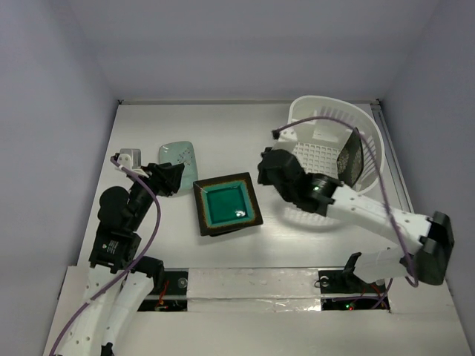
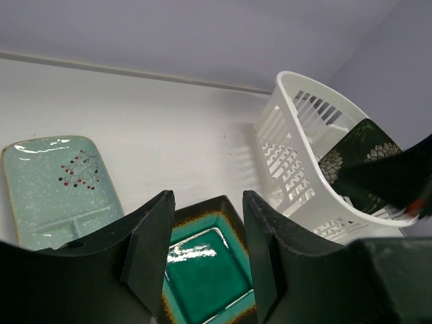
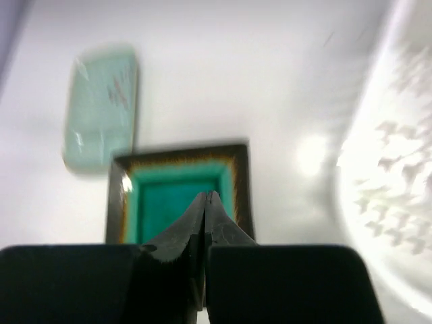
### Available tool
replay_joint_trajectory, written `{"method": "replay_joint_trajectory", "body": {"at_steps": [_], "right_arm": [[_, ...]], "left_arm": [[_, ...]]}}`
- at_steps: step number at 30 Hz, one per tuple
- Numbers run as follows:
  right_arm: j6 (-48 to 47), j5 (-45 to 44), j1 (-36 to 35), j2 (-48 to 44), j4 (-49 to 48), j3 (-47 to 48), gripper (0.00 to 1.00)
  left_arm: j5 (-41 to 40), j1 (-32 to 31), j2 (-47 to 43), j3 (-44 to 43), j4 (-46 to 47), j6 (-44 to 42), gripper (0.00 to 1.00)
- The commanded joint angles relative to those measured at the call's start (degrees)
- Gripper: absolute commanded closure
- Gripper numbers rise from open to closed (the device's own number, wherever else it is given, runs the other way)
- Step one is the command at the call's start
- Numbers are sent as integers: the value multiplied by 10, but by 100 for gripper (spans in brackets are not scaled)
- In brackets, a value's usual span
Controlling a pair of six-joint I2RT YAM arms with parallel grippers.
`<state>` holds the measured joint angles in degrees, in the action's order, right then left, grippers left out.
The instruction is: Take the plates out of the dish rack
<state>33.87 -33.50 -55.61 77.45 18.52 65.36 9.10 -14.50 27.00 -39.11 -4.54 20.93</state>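
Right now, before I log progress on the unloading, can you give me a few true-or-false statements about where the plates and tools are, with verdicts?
1. The teal-faced square plate lies flat on the table, outside the dish rack. True.
2. The dish rack holds no plates. False: one dark flower-print plate leans on edge inside it.
3. The mint-green plate lies on the table, left of the teal-faced square plate. True.
4. The right tool grips a plate. False: its fingers are shut together on nothing.
5. The left tool is shut. False: it is open and holds nothing.
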Motion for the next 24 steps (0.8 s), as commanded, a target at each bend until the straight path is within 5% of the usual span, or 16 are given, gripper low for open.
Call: {"method": "replay_joint_trajectory", "body": {"at_steps": [1,6,7,10,18,24], "right_arm": [[-56,-171,43,-65,92,68,100],[-41,-229,160,-92,223,86,93],[-44,-226,180,-100,231,83,63],[-54,-233,240,-122,252,71,23],[-157,-130,411,-108,195,60,28],[-175,-45,440,-61,180,52,37]], "left_arm": [[12,4,-7,-8,26,3,59],[14,4,-14,-8,25,3,69],[14,4,-14,-8,25,3,73],[19,4,-15,-9,26,3,77],[19,-1,-16,-10,28,3,73],[19,-1,-20,-11,26,3,66]]}}
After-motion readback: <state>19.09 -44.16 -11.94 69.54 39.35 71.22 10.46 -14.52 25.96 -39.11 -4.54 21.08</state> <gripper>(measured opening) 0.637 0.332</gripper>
